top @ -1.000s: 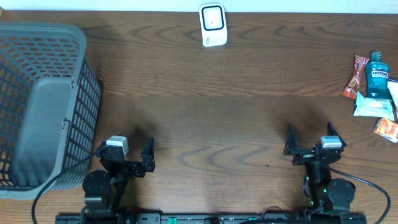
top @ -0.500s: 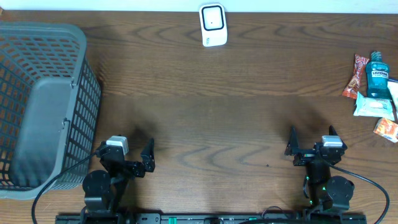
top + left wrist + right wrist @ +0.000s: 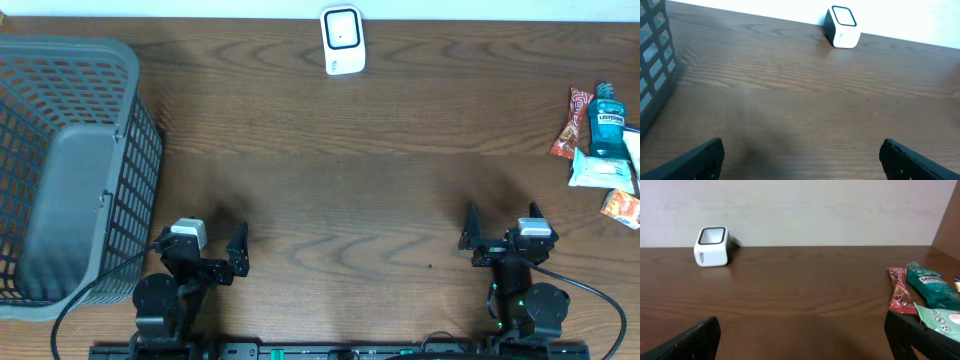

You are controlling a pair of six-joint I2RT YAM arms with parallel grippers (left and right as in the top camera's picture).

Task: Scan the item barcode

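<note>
A white barcode scanner [image 3: 342, 40] stands at the table's far edge; both wrist views show it too [image 3: 842, 33] [image 3: 713, 246]. The items lie in a group at the right edge: a teal mouthwash bottle [image 3: 606, 120] [image 3: 932, 286], a red snack packet [image 3: 572, 122] [image 3: 900, 292], a white wipes packet [image 3: 600, 170] and an orange packet [image 3: 622, 208]. My left gripper [image 3: 205, 262] [image 3: 801, 155] rests open near the front left, with nothing between its fingers. At the front right my right gripper [image 3: 500, 232] [image 3: 802, 332] is open too, well short of the items.
A large grey mesh basket [image 3: 60, 170] [image 3: 655, 60] fills the left side of the table, just left of my left arm. Bare dark wood lies between the grippers and the scanner.
The right gripper has shifted very slightly to the right. Nothing else has moved.
</note>
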